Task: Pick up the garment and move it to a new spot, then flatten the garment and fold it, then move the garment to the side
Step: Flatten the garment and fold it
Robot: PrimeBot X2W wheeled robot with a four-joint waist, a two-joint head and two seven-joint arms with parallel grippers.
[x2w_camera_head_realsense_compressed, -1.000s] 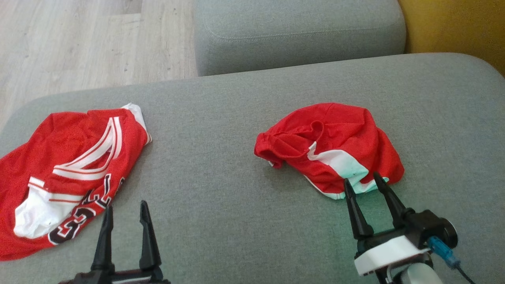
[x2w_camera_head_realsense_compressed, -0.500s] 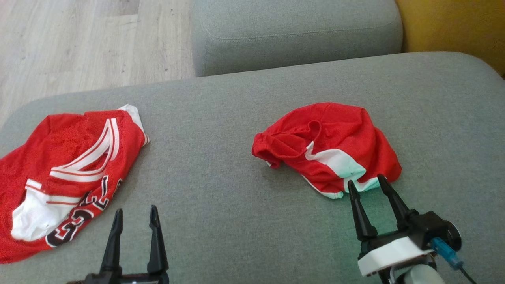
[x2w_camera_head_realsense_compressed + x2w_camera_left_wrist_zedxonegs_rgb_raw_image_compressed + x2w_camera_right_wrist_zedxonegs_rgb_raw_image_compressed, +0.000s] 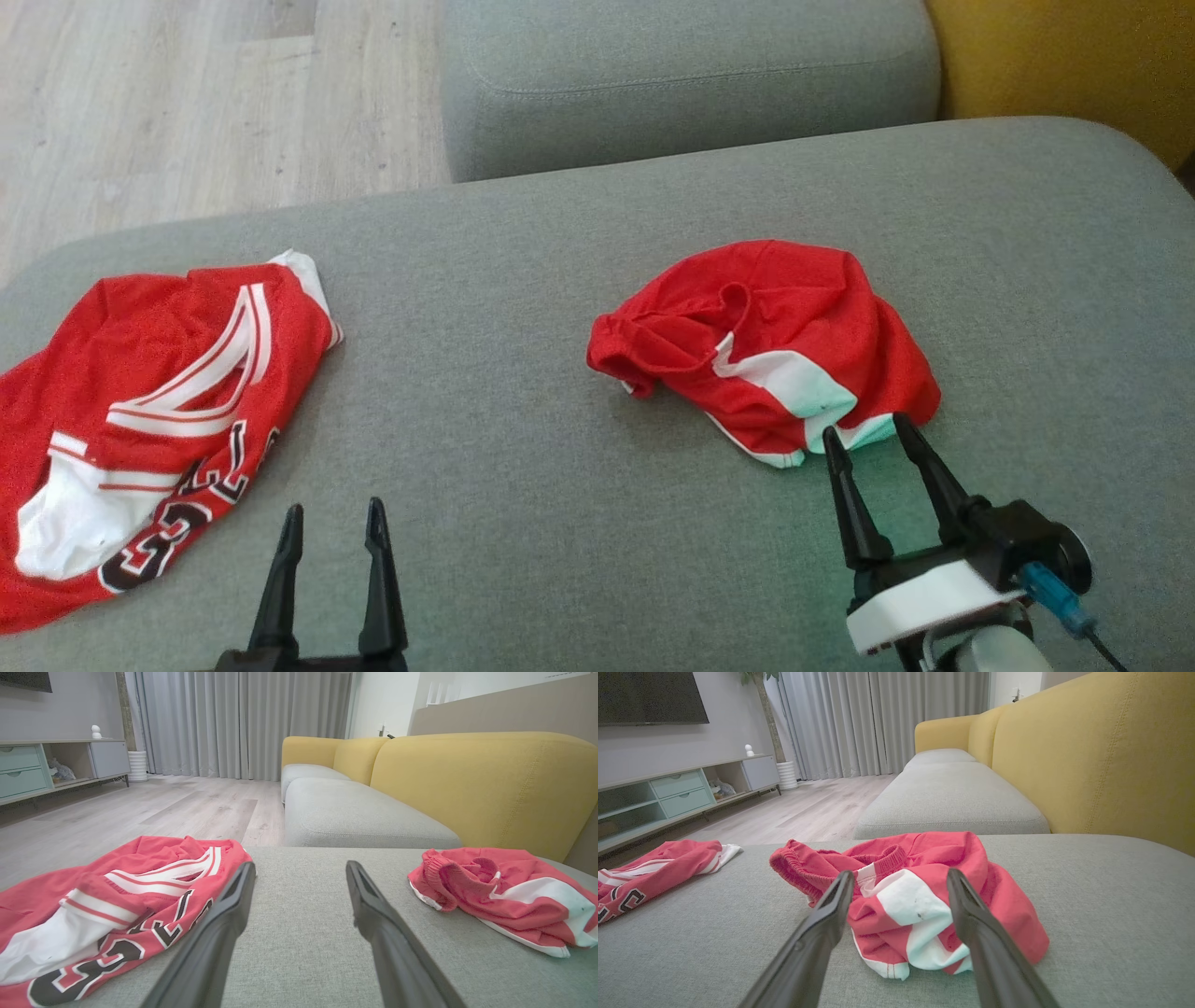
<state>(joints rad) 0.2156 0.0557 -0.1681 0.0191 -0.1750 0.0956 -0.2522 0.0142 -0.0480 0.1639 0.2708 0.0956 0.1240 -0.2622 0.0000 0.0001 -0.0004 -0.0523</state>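
Head view: the red shorts (image 3: 766, 345) lie crumpled on the grey cushion (image 3: 560, 523), not lifted. The right gripper (image 3: 864, 427) stands at their near edge, jaws spread and empty. The left gripper (image 3: 335, 508), likewise released, sits near a jersey (image 3: 159, 420).

Left wrist view: bare cushion lies between its fingers.

Right wrist view: the shorts lie just ahead, ungrasped.

Judgement: no step is complete; pickup, flattening, folding and setting aside all remain.

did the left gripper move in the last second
Yes. Against the red jersey, the left gripper has drawn back toward the robot and to the right, widening the gap from the jersey's lettering.
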